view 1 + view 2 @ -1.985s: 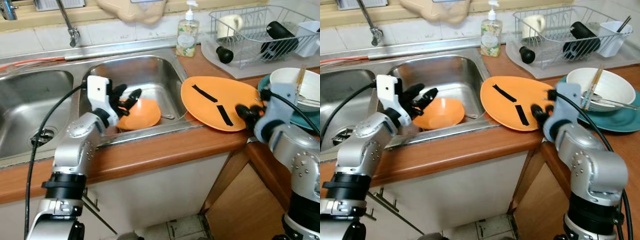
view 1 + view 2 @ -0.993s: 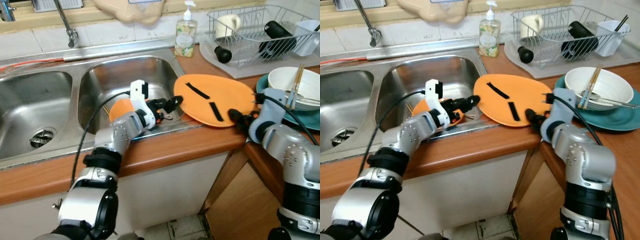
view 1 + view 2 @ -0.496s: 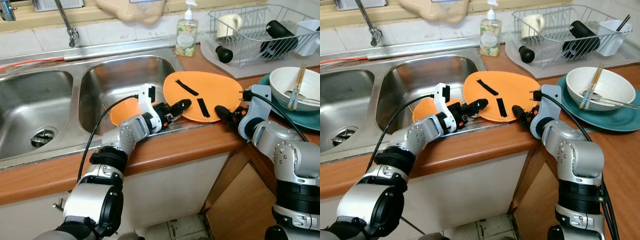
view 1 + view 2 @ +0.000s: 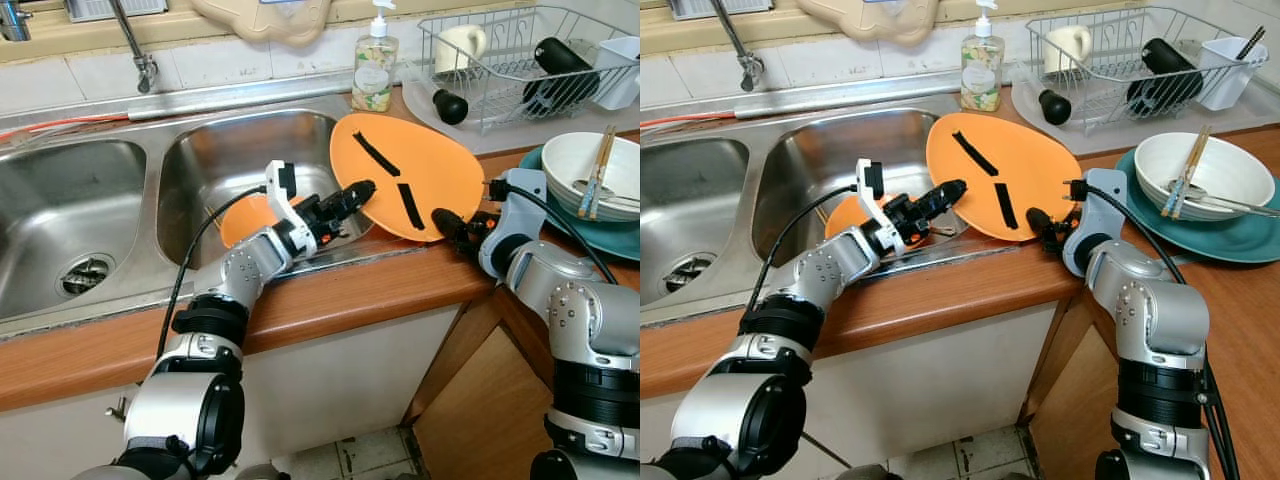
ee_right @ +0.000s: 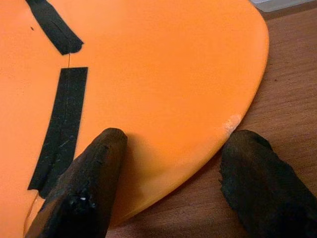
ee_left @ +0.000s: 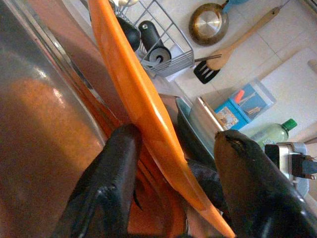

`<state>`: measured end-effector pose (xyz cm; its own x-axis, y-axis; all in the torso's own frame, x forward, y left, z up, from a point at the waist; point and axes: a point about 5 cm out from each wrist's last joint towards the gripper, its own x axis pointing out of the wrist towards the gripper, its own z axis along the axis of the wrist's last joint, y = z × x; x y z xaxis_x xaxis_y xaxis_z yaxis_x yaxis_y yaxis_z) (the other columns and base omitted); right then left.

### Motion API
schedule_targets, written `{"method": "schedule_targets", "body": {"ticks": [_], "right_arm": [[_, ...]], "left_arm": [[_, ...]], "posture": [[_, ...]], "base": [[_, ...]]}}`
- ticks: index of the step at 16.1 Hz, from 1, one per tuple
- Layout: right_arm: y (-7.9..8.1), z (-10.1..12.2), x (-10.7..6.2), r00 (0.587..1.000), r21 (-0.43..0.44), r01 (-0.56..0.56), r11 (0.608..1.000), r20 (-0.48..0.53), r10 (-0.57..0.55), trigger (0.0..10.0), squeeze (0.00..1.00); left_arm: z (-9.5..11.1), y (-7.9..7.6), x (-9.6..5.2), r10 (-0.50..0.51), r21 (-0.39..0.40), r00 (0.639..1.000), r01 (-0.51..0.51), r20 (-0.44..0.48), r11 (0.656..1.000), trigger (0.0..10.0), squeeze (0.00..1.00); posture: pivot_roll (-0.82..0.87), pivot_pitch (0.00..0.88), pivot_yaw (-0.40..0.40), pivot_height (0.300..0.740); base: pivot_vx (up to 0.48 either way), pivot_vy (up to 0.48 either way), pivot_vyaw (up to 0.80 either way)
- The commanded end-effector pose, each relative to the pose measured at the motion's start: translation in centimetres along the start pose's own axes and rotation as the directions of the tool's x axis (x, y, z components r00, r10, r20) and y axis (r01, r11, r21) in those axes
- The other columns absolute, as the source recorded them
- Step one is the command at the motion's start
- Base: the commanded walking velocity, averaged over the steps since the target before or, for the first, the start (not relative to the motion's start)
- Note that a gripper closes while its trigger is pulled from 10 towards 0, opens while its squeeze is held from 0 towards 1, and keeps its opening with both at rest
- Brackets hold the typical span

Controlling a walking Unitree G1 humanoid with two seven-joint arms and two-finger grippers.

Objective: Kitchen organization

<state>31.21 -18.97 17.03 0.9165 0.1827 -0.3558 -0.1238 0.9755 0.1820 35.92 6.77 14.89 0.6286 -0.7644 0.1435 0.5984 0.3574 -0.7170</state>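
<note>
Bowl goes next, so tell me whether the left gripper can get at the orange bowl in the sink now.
Probably not: the left gripper is straddling the tilted plate's edge, busy; the bowl lies behind it.

- A home kitchen, seen around a stainless double sink [image 4: 90, 215] set in a wooden counter [image 4: 380, 285].
- Behind the sink: a tap [image 4: 135, 45] and a tiled wall.
- Right of the sink: a soap pump bottle [image 4: 374, 62], then a wire dish rack [image 4: 520, 60] with a mug.
- Near the rack: a white bowl [image 4: 590, 165] on a teal plate.
- On the wall: a hanging pan [image 6: 208, 22] and a wooden spatula [image 6: 237, 37].
</note>
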Motion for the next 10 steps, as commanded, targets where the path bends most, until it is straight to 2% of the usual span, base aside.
{"method": "schedule_targets", "body": {"ticks": [1,10], "right_arm": [[0.6,0.7,0.2,0.999,-0.013,-0.026,1.0,0.026,0.026,10.0,0.0],[1.2,2.0,-0.1,0.995,-0.05,-0.029,0.998,0.09,0.033,10.0,0.0]], "left_arm": [[0.7,-0.9,0.3,-0.055,0.023,0.998,0.054,0.018,0.998,0.0,0.0],[0.8,-0.6,0.1,-0.018,0.033,1.0,0.017,0.013,0.999,0.0,0.0]], "posture": [[-0.07,0.0,0.085,0.74],[-0.07,0.0,0.092,0.74]], "base": [[0.0,0.0,0.0],[0.0,0.0,0.0]]}}
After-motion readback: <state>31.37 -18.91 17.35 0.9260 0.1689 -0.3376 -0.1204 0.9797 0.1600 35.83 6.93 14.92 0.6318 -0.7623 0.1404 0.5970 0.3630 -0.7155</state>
